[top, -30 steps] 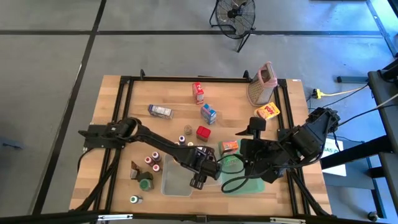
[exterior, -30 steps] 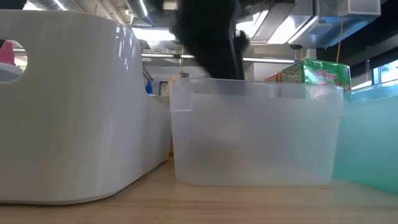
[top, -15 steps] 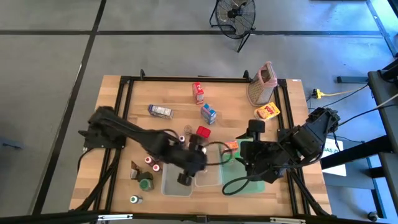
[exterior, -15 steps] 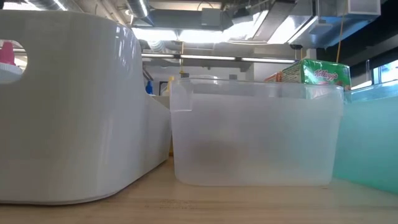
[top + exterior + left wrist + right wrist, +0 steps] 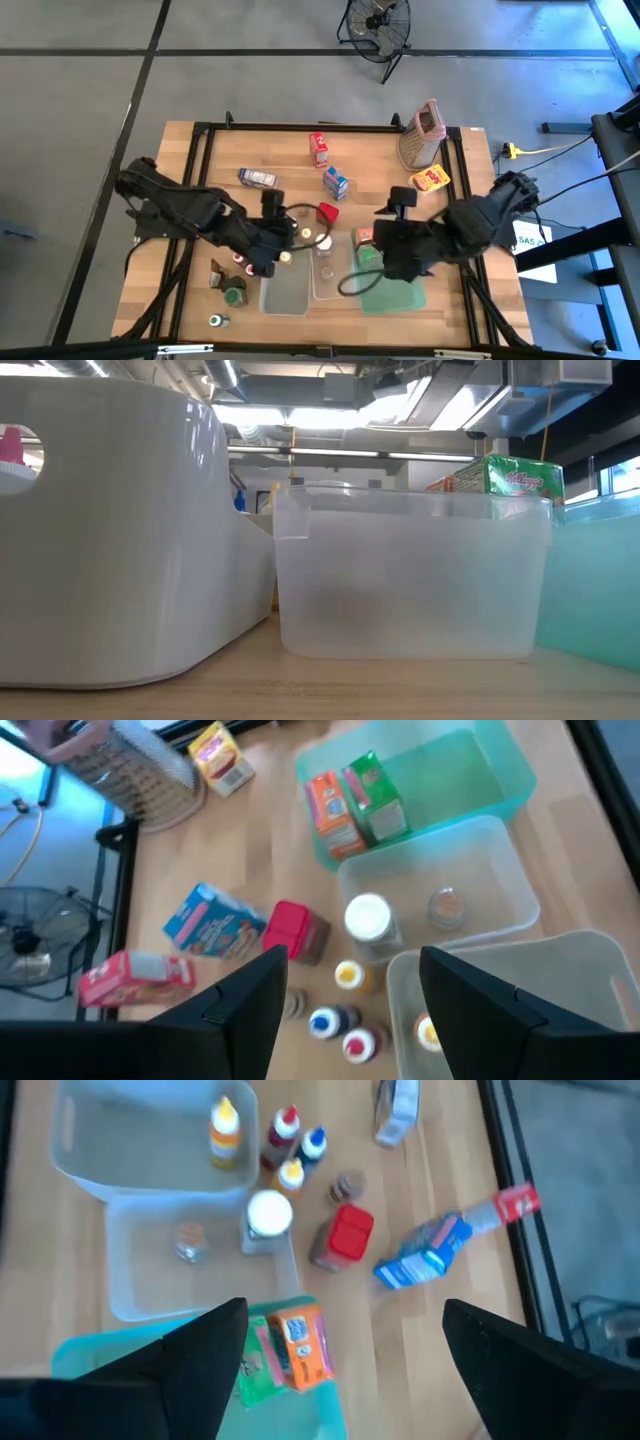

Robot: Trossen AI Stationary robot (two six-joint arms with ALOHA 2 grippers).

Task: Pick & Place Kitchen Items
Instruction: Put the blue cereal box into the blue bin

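Observation:
My left gripper [image 5: 268, 260] [image 5: 352, 965] hangs open above several small capped bottles [image 5: 345, 1020] left of the clear tubs, with nothing between its fingers. My right gripper [image 5: 383, 262] [image 5: 342, 1312] hangs open above the green tray [image 5: 400, 295]. An orange carton [image 5: 330, 810] and a green carton [image 5: 380, 805] stand in that tray. A tiny jar [image 5: 445, 907] sits in the small clear tub [image 5: 335, 282]. A white-capped jar [image 5: 368, 918] stands in it too. A yellow-capped bottle [image 5: 225, 1128] stands in the larger tub [image 5: 285, 292]. Red [image 5: 297, 932], blue [image 5: 213, 920] and yellow [image 5: 222, 755] cartons rest on the table.
The metal grater with a pink top [image 5: 422, 135] stands at the far right. More cartons [image 5: 319, 148] [image 5: 258, 178] lie toward the far edge, and jars [image 5: 233, 295] stand near the front left. In the low view the tubs [image 5: 410, 580] and the tray wall [image 5: 595, 580] fill the front.
My left gripper has risen from above the small clear tub and drawn back toward the table's left, its fingers as far apart as before. My right arm has barely moved.

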